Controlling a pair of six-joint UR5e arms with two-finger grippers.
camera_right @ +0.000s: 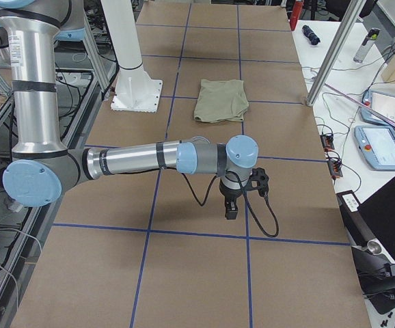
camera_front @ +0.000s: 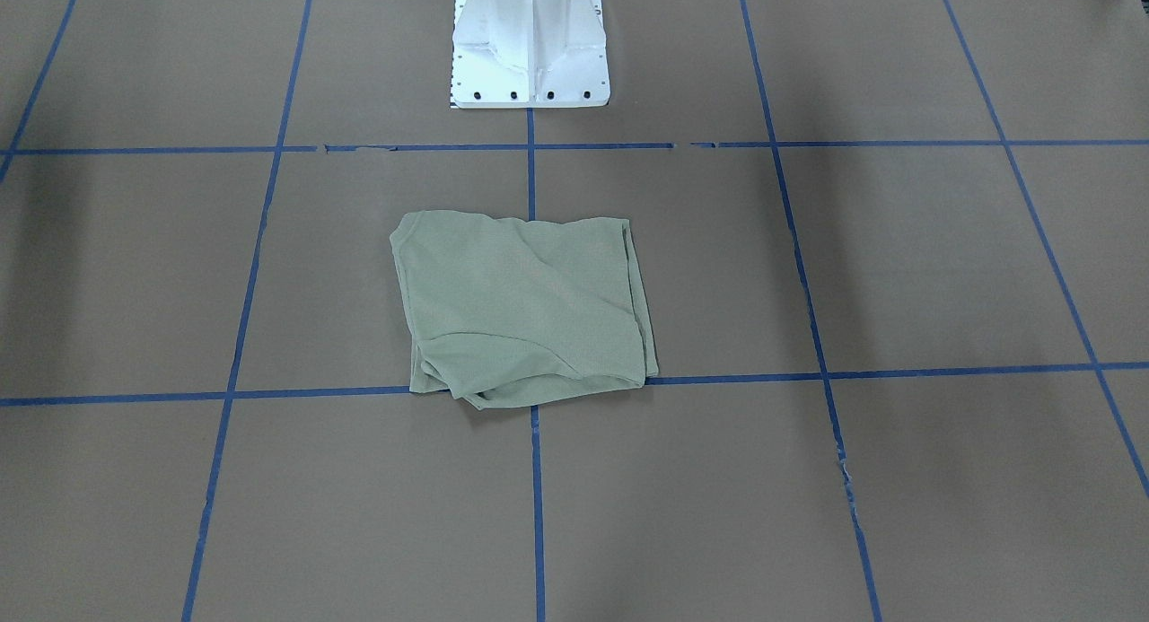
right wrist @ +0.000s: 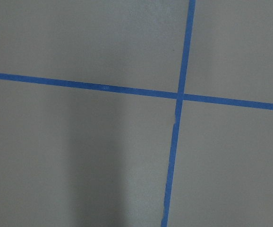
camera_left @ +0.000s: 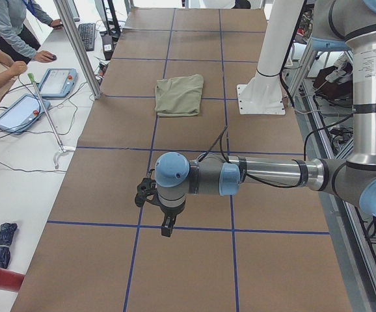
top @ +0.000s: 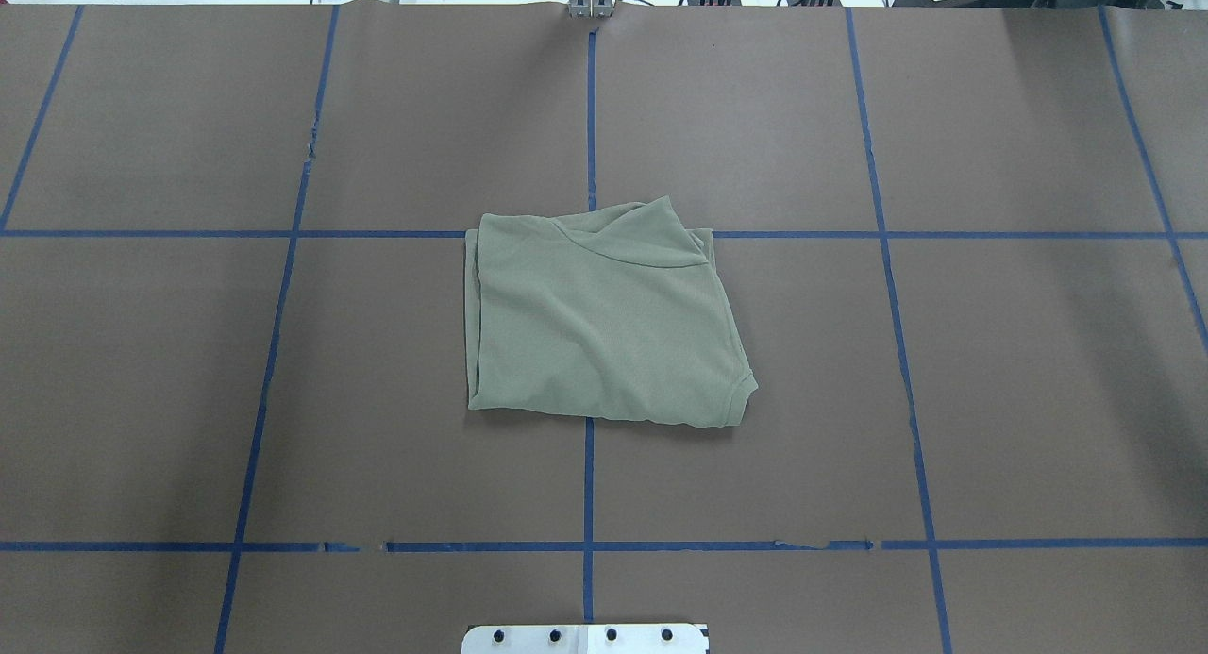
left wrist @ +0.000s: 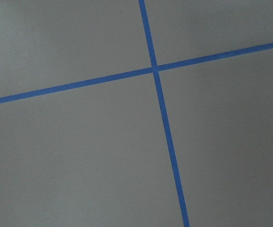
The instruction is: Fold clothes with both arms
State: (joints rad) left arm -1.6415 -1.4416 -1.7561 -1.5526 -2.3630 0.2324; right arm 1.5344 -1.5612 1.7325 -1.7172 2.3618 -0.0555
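Lying folded into a rough square on the brown table (top: pixel 189 399), just in front of the white pedestal (camera_front: pixel 530 56) and straddling the blue tape (top: pixel 590 484) running out from it: shirt (top: pixel 604 319). Caught only by the two side cameras: left arm (camera_left: pixel 259 175) and right arm (camera_right: pixel 136 160), well away from the pedestal toward opposite table ends. Forearms stretched out level over the table, wrists bent, left gripper (camera_left: pixel 166 229) and right gripper (camera_right: pixel 230 208) pointing straight down, both well apart from the shirt. Cannot tell finger spread on either from these angles; no cloth seen in them. Looking down from both wrists: only crossing tape on bare paper.
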